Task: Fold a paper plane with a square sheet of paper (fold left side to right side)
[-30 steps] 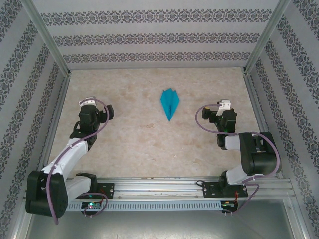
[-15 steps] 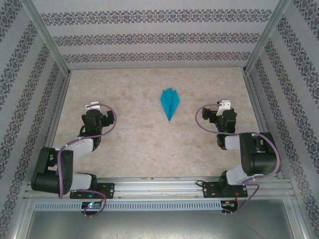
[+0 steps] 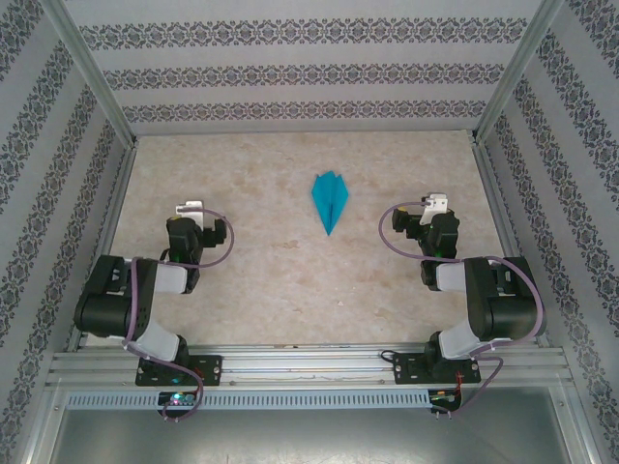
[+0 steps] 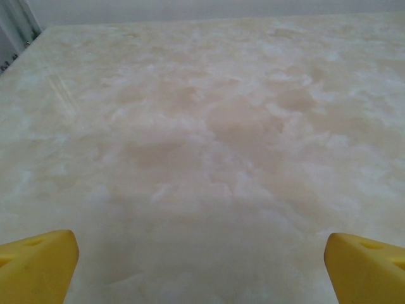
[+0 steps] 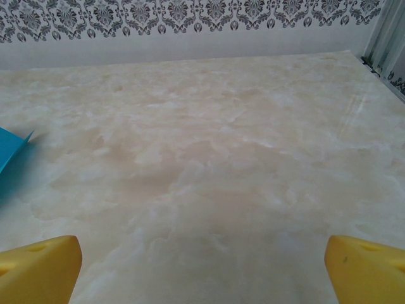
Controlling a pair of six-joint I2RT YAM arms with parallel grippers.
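Observation:
The paper plane (image 3: 329, 200) lies on the beige table as a small turquoise-blue dart, its point toward the near edge and a centre crease along it. A corner of the plane (image 5: 11, 152) also pokes in at the left edge of the right wrist view. My left gripper (image 3: 189, 215) sits folded back at the near left, well away from the plane, open, with its yellow fingertips (image 4: 38, 266) far apart over bare table. My right gripper (image 3: 433, 208) rests at the near right, also open, its yellow fingertips (image 5: 367, 269) wide apart and holding nothing.
The marbled table (image 3: 261, 261) is boxed in by patterned walls (image 3: 309, 72) at the back and both sides, with metal posts (image 3: 92, 72) at the corners. An aluminium rail (image 3: 309, 362) carrying the arm bases runs along the near edge.
The left arm has pulled back and folded toward its base, its gripper sliding nearer and slightly right. The right arm and the paper plane have not moved.

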